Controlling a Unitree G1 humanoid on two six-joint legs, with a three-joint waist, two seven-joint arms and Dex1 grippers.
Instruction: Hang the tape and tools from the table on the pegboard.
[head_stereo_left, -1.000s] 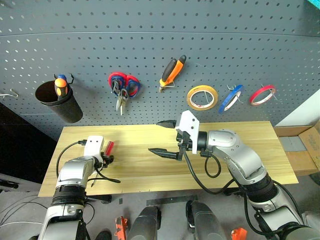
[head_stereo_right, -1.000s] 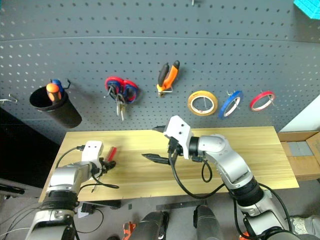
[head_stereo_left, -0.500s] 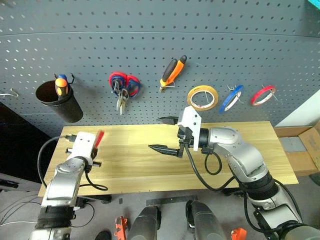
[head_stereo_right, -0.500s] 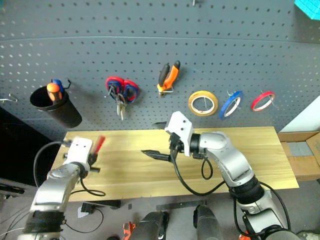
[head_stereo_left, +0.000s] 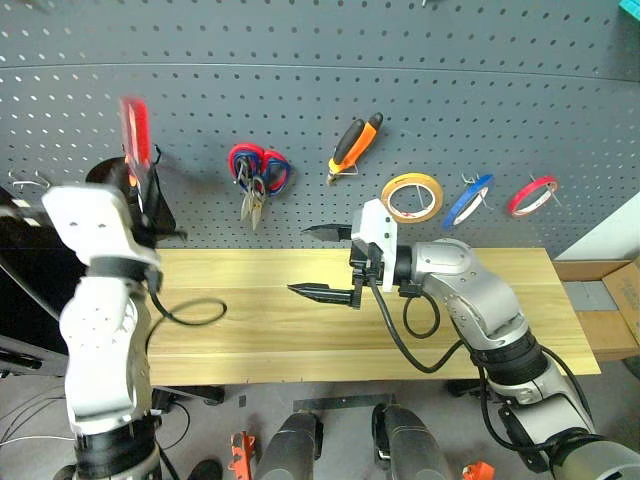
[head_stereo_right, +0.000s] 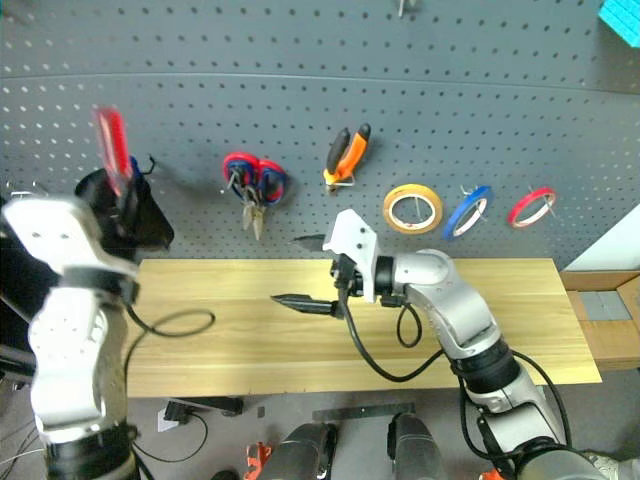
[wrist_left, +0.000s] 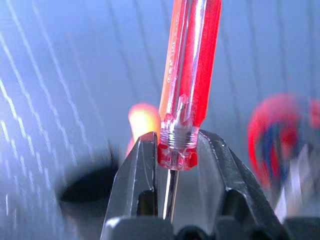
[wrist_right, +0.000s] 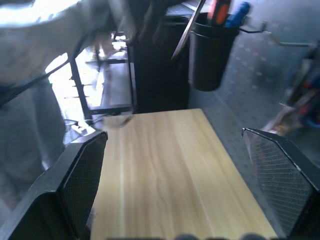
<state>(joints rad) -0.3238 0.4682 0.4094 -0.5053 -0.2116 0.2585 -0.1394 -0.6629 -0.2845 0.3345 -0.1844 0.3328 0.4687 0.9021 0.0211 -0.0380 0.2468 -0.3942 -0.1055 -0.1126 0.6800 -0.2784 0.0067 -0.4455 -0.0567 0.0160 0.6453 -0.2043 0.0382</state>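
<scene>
Fingers of the left gripper (wrist_left: 172, 165) are clamped on the base of the clear red handle of the screwdriver (head_stereo_left: 134, 128), with the thin shaft running down between them; fingers of the right gripper (head_stereo_left: 322, 262) are spread wide with nothing between them, held level above the counter (head_stereo_left: 500, 330)

Items are listed from largest to smallest:

- The pegboard (head_stereo_left: 300, 60) is seen behind the counter, and no tool is left on the wood.
- The pliers (head_stereo_left: 352, 145) are hung on a hook near the middle.
- The black cup (head_stereo_right: 150, 215) is hung at the left of the pegboard; an orange-and-blue-handled screwdriver (wrist_right: 225, 12) is stood inside it, and no other contents can be made out.
- The red-and-blue-handled scissors (head_stereo_left: 258, 170) are hung between cup and pliers; a second, smaller pair beside them cannot be told apart with certainty.
- The yellow tape ring (head_stereo_left: 411, 196), the blue tape (head_stereo_left: 467, 200) and the red tape ring (head_stereo_left: 531, 195) are hung in a row at the right.
- The screwdriver is held upright, handle uppermost, in front of the pegboard just above the cup.

Risks are judged as follows: the grip is taken at the handle's very end, so the tool could pivot or slip if it is swung quickly. If the shaft is lowered off-centre, the cup rim or the tool already inside could be struck, and the cup could be knocked from its hook
</scene>
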